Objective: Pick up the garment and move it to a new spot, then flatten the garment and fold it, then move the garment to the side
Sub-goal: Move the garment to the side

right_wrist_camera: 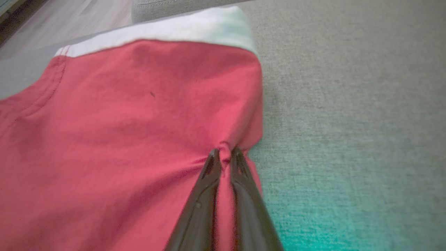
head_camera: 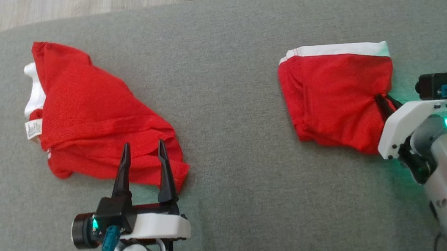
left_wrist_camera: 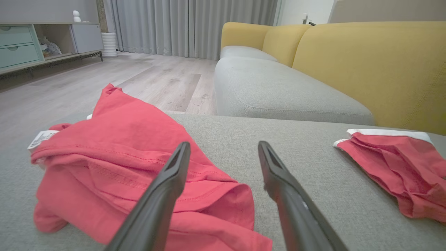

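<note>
Red garment (head_camera: pixel 330 91) pinched by right claw (right_wrist_camera: pixel 225 153) | left claw (head_camera: pixel 143 146) wide (seemingly over crumpled cloth (head_camera: pixel 85 112))

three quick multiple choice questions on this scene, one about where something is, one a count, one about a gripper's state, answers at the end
1. Where does the banded garment lie?
A. on the wooden floor
B. on the grey cushion, at the robot's right
C. draped over the yellow sofa back

2. How many red garments are on the cushion?
A. one
B. four
C. two

3. What state is the right gripper in?
A. shut on the banded garment's edge
B. wide open over bare cushion
C. holding a white label

Answers:
1 B, the head view shows it lying on the cushion at the right.
2 C, there is the banded one plus a crumpled garment at the left.
3 A, the right wrist view shows red fabric bunched between its closed jaws.
</note>
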